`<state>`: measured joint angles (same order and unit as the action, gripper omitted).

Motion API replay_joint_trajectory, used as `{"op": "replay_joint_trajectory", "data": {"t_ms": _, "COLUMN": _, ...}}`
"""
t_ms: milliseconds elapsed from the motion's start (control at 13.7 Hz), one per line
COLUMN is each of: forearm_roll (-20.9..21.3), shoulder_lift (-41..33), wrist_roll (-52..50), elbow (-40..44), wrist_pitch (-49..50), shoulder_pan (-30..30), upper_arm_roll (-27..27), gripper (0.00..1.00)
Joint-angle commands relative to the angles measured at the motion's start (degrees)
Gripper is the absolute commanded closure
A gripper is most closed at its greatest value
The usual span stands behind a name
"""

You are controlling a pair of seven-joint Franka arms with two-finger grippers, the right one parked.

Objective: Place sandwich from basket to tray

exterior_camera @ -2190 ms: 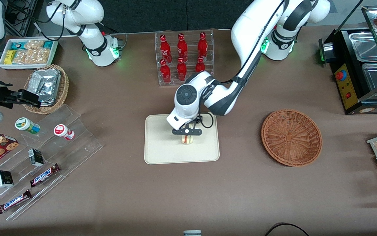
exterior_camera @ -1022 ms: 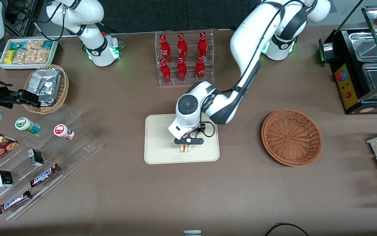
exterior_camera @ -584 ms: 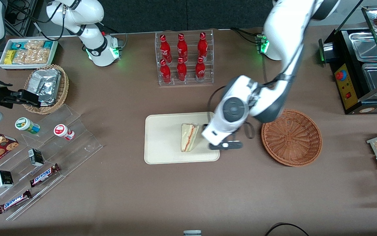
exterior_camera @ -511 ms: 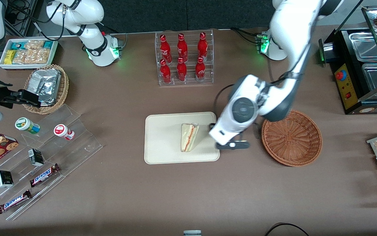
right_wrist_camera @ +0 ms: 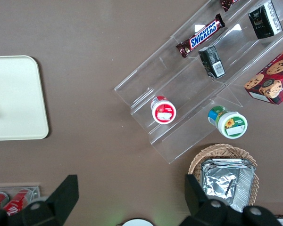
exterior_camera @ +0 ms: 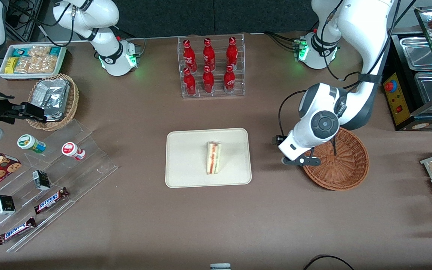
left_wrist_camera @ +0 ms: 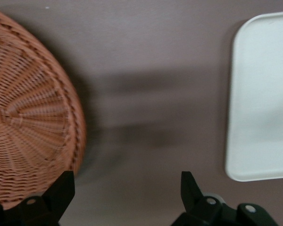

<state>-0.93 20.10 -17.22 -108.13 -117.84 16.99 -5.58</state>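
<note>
Cream-beige tray (exterior_camera: 185, 165) at table centre, carrying the sandwich (exterior_camera: 213, 158), which stands on edge near the tray's middle with its red and green filling line facing up. Reddish-brown woven basket (exterior_camera: 341, 165) lies toward the working arm's end of the table and holds nothing. Gripper (exterior_camera: 300, 161) hangs above bare tabletop between tray and basket, just at the basket's rim; the wrist view shows its two fingers (left_wrist_camera: 60, 189) spread wide with only tabletop between them, so it carries nothing. Placement appears complete.

Residual risks, as judged from this arrangement: the sandwich rests on a narrow edge, so a jolt to the table or tray could tip it onto a flat face, though it would probably stay within the low rim. The gripper sits close to the light wicker rim; a low sideways sweep could catch and drag the basket. A rack of red bottles (exterior_camera: 210, 65) stands farther from the front camera than the tray, well apart from the gripper.
</note>
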Motion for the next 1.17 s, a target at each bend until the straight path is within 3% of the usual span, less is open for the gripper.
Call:
{"op": "replay_joint_trajectory", "data": {"t_ms": 0, "forearm_roll": 4.2, "shoulder_lift": -3.8, "wrist_roll": 1.5, "elbow": -5.9, "wrist_pitch": -3.6, "shoulder_pan": -1.9, "upper_arm_roll": -0.4, "gripper": 0.01}}
{"op": "replay_joint_trajectory", "data": {"t_ms": 292, "forearm_roll": 5.1, "shoulder_lift": -8.8, "wrist_roll": 11.5, "elbow": -8.9, "wrist_pitch": -2.7, "shoulder_pan": -7.8, "upper_arm_roll": -0.5, "gripper": 0.01}}
{"op": "replay_joint_trajectory", "data": {"t_ms": 584, "forearm_roll": 4.4, "shoulder_lift": -16.7, "wrist_roll": 19.1, "elbow": -7.6, "wrist_pitch": 5.2, "shoulder_pan": -13.8, "upper_arm_roll": -0.4, "gripper": 0.01}}
{"op": "replay_joint_trajectory", "data": {"t_ms": 803, "forearm_roll": 4.3, "shoulder_lift": -20.7, "wrist_roll": 21.1, "elbow": -1.2, "wrist_pitch": 15.5, "shoulder_pan": -16.1, "upper_arm_roll": 0.2, "gripper": 0.01}}
{"op": "replay_joint_trajectory", "data": {"t_ms": 1095, "forearm_roll": 4.2, "shoulder_lift": -20.7, "wrist_roll": 21.3, "elbow": 10.5, "wrist_pitch": 27.5, "shoulder_pan": -16.7, "upper_arm_roll": 1.5, "gripper": 0.01}}
